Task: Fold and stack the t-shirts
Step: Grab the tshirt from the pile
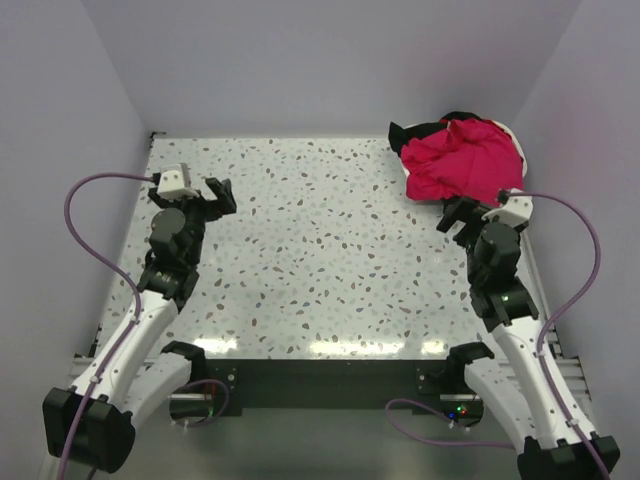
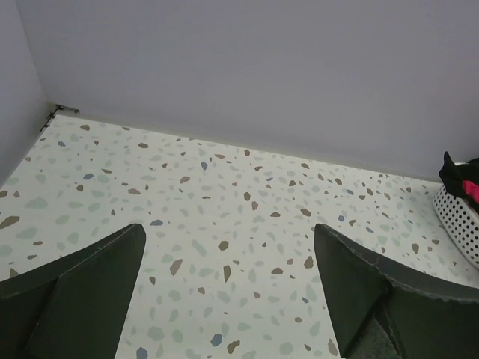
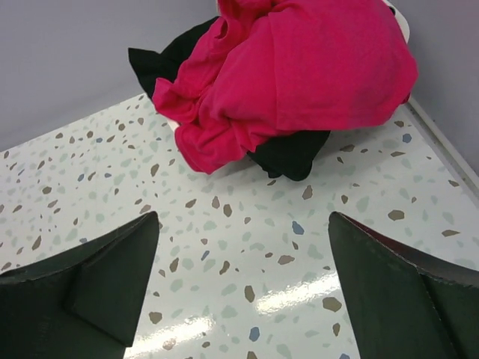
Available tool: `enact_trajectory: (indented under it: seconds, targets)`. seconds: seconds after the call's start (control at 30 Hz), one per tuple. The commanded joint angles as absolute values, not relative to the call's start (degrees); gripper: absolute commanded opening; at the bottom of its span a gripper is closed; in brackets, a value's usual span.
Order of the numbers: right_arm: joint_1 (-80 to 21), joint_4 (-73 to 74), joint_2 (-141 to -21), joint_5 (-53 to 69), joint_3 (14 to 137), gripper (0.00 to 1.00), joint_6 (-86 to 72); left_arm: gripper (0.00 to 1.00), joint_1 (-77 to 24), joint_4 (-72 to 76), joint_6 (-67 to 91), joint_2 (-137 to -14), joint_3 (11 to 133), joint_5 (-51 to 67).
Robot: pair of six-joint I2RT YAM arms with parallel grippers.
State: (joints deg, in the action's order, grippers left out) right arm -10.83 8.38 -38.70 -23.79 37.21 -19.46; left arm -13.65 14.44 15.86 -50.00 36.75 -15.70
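Fingers of the left gripper [image 1: 222, 193] stand wide apart over the speckled table [image 1: 320, 260], holding nothing. Over on the right, the right gripper [image 1: 457, 212] is spread just as wide and empty, facing the heap in the far right corner. There the white basket [image 2: 458, 224] with its dotted wall is overfull. The pinkish-red t-shirt [image 3: 299, 75] lies crumpled on top, spilling over the near rim, with black t-shirts [image 3: 288, 153] bunched beneath. The cloth looks light and limp, likely to drag its neighbours along. I'd pinch the red fold hanging nearest the table.
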Motion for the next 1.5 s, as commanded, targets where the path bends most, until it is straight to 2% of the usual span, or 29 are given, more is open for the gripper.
enact_trajectory:
  seconds: [0.0, 0.33, 0.57, 0.9, 1.1, 1.13, 1.17, 1.23, 1.27, 1.3, 1.4, 1.47]
  targets:
    - [-10.72, 11.32, -40.59, -27.07, 44.72, 0.99, -18.99, 1.00, -13.80, 16.87, 15.47, -47.91, 36.48, -15.56]
    - [-10.46, 20.83, -72.83, -30.40, 75.37, 0.99, -13.89, 1.00, -13.71, 15.30, 14.68, -50.18, 37.61, -13.98]
    - [-5.45, 21.62, -90.42, -28.56, 87.88, 0.99, -15.73, 1.00, -13.80, 15.38, 15.12, -55.01, 39.02, -9.06]
    - [-0.53, 17.14, -110.99, -29.70, 101.59, 0.98, -12.66, 1.00, -13.88, 18.19, 15.38, -53.88, 37.18, -6.95]
    - [-0.18, 19.42, -124.61, -30.23, 115.64, 0.91, -11.60, 1.00, -13.71, 18.28, 15.29, -53.70, 37.09, -7.29]
    - [-0.18, 19.77, -125.76, -30.15, 116.79, 0.86, -11.60, 1.00, -13.71, 18.28, 15.29, -53.61, 37.00, -7.38]
    - [-0.18, 20.04, -126.73, -30.06, 117.85, 0.74, -11.51, 1.00, -13.80, 18.37, 15.29, -53.53, 37.00, -7.64]
    - [-0.17, 19.43, -127.97, -29.88, 118.83, 0.55, -11.51, 1.00, -13.80, 19.07, 15.29, -53.26, 36.65, -7.91]
    - [-0.18, 18.73, -127.71, -29.71, 118.39, 0.31, -11.51, 1.00, -13.71, 19.33, 15.29, -53.17, 36.56, -8.00]
    - [-0.18, 17.24, -126.57, -29.18, 117.78, 0.21, -11.60, 1.00, -13.71, 19.60, 15.29, -53.09, 36.39, -8.17]
    - [-0.18, 13.90, -123.24, -28.39, 114.18, 0.00, -12.04, 1.00, -13.71, 20.65, 15.47, -53.17, 35.86, -8.35]
    - [-0.18, 12.49, -118.41, -27.87, 110.40, 0.00, -12.66, 1.00, -13.71, 21.09, 15.64, -53.44, 35.77, -8.26]
